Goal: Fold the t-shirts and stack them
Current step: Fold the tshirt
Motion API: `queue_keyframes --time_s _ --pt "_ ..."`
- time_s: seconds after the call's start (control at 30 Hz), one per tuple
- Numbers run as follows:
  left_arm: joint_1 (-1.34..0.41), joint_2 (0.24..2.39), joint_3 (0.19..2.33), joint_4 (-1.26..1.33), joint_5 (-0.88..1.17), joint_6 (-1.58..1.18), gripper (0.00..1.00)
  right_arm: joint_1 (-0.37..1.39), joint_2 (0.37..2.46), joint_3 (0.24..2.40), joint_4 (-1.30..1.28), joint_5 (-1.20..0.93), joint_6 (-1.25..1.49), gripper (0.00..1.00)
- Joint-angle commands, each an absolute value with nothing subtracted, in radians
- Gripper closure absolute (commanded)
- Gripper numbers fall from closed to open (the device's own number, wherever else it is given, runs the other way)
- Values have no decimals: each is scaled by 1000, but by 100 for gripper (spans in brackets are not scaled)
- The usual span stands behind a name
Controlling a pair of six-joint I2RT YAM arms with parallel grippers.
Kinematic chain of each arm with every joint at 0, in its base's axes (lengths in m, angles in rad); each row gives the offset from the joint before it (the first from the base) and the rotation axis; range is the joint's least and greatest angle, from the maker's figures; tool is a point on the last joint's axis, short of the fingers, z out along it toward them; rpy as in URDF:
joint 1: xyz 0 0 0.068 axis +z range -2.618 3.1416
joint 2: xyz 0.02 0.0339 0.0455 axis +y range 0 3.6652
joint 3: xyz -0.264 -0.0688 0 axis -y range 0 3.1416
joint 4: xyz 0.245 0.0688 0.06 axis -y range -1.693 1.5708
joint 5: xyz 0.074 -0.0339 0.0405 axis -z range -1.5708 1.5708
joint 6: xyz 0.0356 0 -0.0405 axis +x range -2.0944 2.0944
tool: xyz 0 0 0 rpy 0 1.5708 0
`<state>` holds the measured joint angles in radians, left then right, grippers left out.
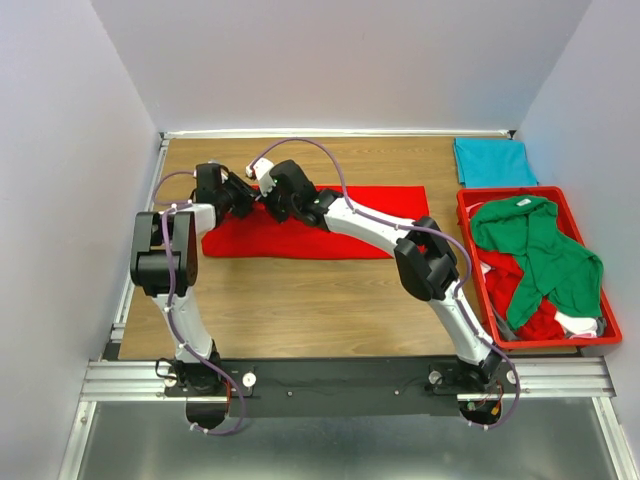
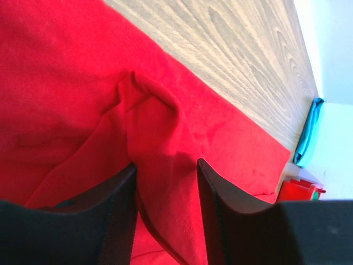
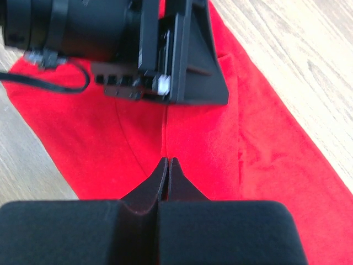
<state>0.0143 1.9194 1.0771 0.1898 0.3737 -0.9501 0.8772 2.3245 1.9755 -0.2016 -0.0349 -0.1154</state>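
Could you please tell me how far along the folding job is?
Done: a teal t-shirt lies folded at the far right. In hand: the red t-shirt is narrowed to a band mid-table, a ridge of it between the closing fingers of the left pincer; the right pincer is shut over the cloth nearby. Left: finishing that fold, stacking, and the green t-shirt heaped in the red tray.

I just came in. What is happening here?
A red t-shirt is being folded on the table. The left end effector is closing around a raised fold of it; the right end effector is shut over the cloth. A folded teal t-shirt lies at the far right, and a green t-shirt sits in the red tray.
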Motion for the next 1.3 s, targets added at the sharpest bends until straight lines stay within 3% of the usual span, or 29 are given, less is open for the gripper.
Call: queue_keyframes --time_s 0.0,0.07,0.5,0.53,0.7,0.73,1.27 --pt "11 1937 1140 186 318 -910 52 880 2301 1942 -193 -12 -140 99" --pt "12 1936 1164 169 292 -882 60 877 2295 1931 -192 -8 -141 99" --pt "8 1896 1215 49 166 -770 61 873 2293 1916 -192 -12 -140 99" --pt "6 1894 1206 49 161 -767 70 873 2295 1914 -193 -17 -137 99" --pt "3 1898 1201 31 124 -744 83 873 2299 1911 -193 -25 -138 99" --pt "3 1898 1209 19 117 -736 90 873 2298 1907 -193 -29 -141 99" --pt "3 1873 1144 -41 8 -750 89 873 2287 1836 -193 -28 -147 99"
